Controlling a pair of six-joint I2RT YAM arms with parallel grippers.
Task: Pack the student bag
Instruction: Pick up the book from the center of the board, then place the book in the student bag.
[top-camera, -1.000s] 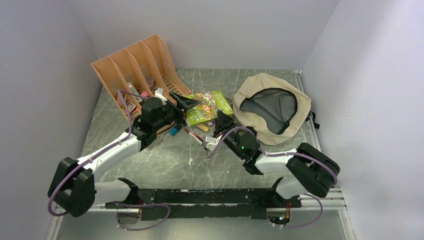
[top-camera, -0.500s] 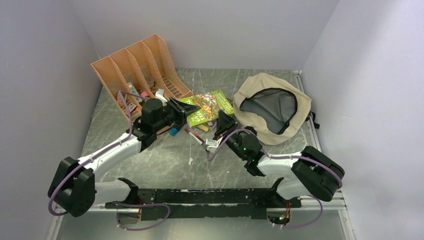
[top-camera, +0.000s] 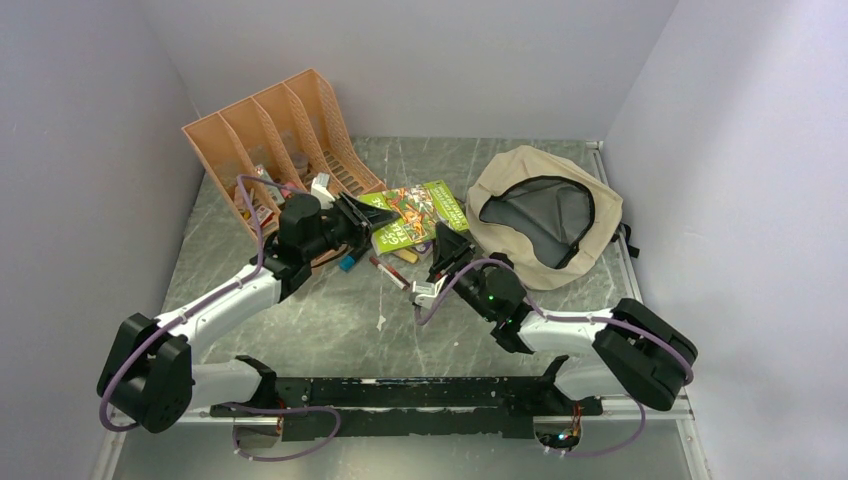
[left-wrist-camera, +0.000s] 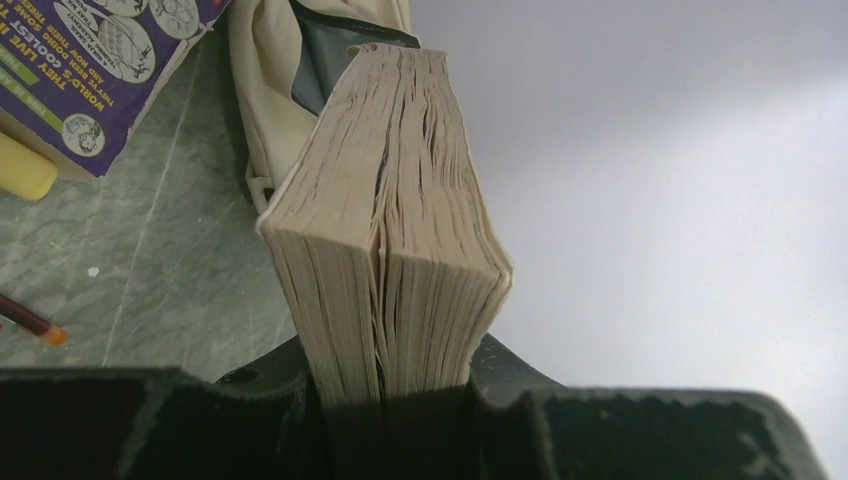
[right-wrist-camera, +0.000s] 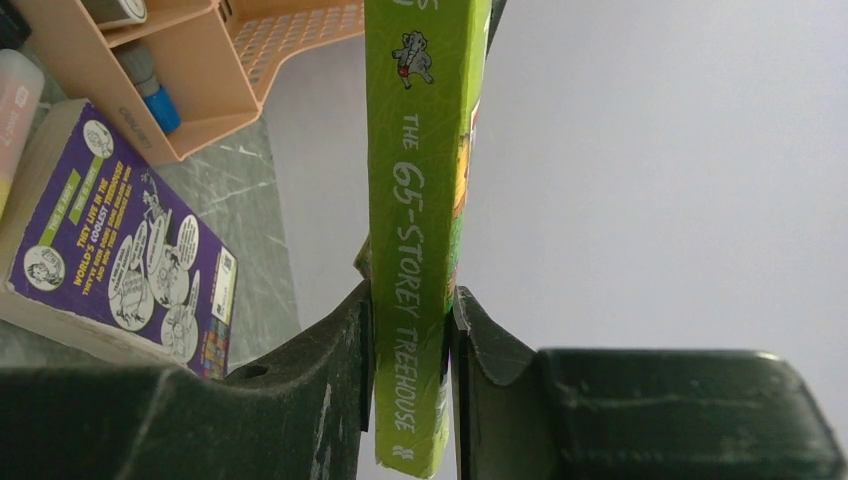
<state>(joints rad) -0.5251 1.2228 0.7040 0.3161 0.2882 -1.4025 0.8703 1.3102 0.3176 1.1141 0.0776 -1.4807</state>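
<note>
The student bag (top-camera: 545, 215), beige with its dark lining showing through the open zipper, lies at the back right; it also shows in the left wrist view (left-wrist-camera: 265, 110). A green paperback (top-camera: 418, 212) is held between both grippers left of the bag. My left gripper (top-camera: 365, 212) is shut on its page edge (left-wrist-camera: 390, 230). My right gripper (top-camera: 447, 245) is shut on its spine (right-wrist-camera: 425, 150), which reads "The 65-Storey Treehouse". The jaws of each gripper press on both covers.
An orange file organizer (top-camera: 270, 140) with small items in it stands at the back left. A purple book (right-wrist-camera: 120, 260) lies on the table under the green one. A yellow highlighter (top-camera: 405, 255), a blue marker (top-camera: 348, 263) and a pen (top-camera: 385, 270) lie nearby.
The green book and both grippers have stayed about where they were. The right arm's elbow has swung toward the right. The left gripper has closed on the book; the right grip is unchanged.
</note>
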